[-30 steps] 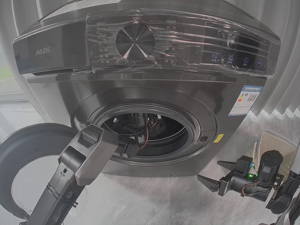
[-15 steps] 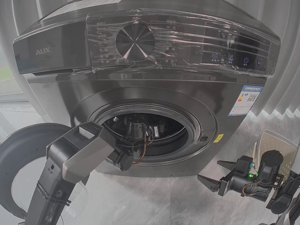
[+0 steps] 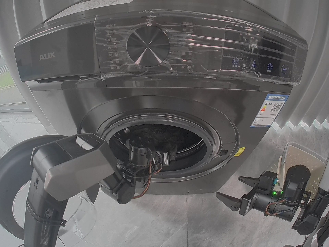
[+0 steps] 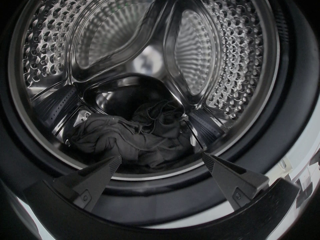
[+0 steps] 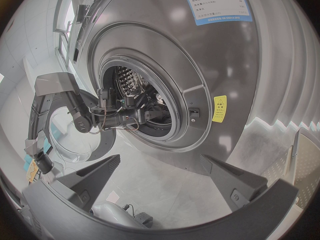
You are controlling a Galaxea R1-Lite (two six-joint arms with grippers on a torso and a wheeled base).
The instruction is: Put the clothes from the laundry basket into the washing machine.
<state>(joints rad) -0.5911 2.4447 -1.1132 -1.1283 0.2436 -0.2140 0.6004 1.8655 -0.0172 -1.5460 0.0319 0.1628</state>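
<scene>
Dark clothes (image 4: 133, 134) lie bunched at the bottom of the steel drum (image 4: 110, 40) inside the washing machine (image 3: 164, 96), so at least part of the load is in place. The left gripper (image 4: 160, 156) sits at the drum's mouth facing the heap, its fingers spread wide and holding nothing, which reads as a drop-off pose. The door (image 3: 20, 162) hangs swung open to the robot's left, keeping the mouth free. The right gripper (image 3: 229, 186) hangs low over the floor near the laundry basket (image 3: 301, 155), fingers apart and empty, probably parked there for the next pick; what is left in the basket cannot be told
</scene>
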